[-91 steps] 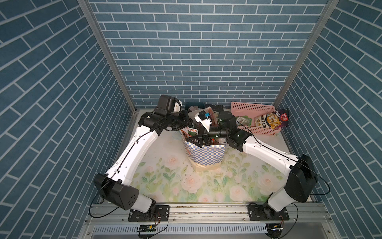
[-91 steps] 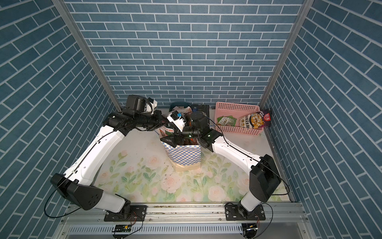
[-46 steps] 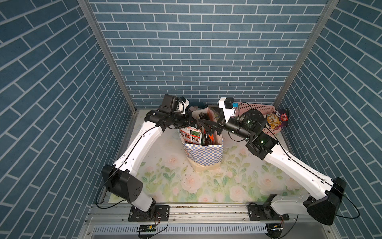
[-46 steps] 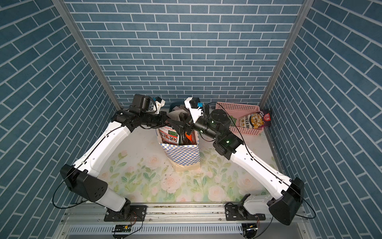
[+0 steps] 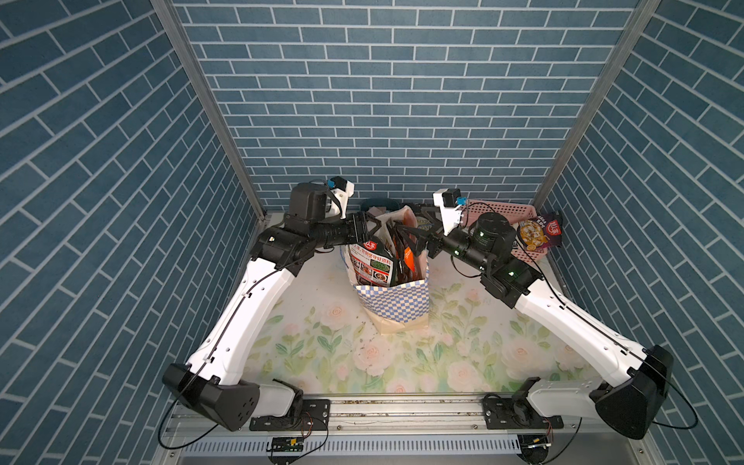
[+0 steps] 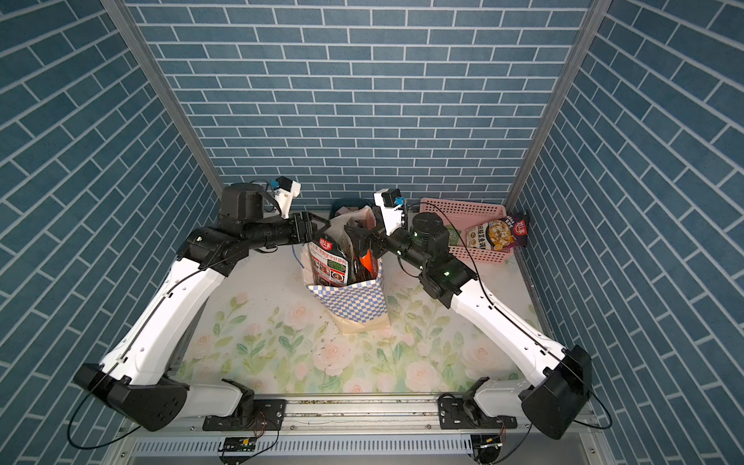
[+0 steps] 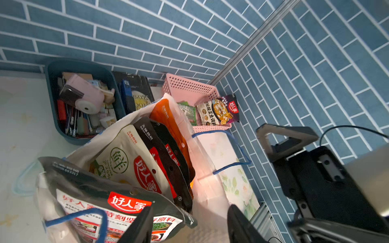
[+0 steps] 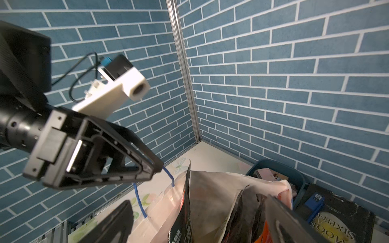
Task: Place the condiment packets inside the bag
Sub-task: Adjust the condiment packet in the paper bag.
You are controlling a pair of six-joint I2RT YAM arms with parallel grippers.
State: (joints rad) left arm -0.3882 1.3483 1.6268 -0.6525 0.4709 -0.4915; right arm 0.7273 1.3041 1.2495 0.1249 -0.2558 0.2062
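Note:
The blue-and-white checkered bag [image 5: 396, 300] [image 6: 350, 300] stands upright mid-table. Several condiment packets stick up out of it: a black one with dish photos [image 5: 368, 265] [image 7: 117, 202], a cream-white one [image 7: 126, 160], another black one [image 7: 166, 151] and an orange one [image 7: 168, 117]. A dark purple packet [image 5: 537, 233] [image 7: 219, 109] and a green one [image 7: 187, 109] lie in the pink basket. My left gripper [image 5: 372, 229] [image 7: 189, 212] hangs open at the bag's left rim, just above the black photo packet and holding nothing. My right gripper [image 5: 410, 237] [image 8: 197, 204] is open and empty over the bag's mouth.
A pink perforated basket [image 5: 503, 209] [image 7: 185, 88] stands at the back right. A dark teal bin [image 7: 52, 84] of odds and ends and a black box [image 7: 136, 90] sit behind the bag. Blue cord handles [image 8: 139, 195] droop beside the bag.
My left gripper has opened and let go of the black photo packet, which now stands in the bag. My right arm has lifted and drawn back to the right.

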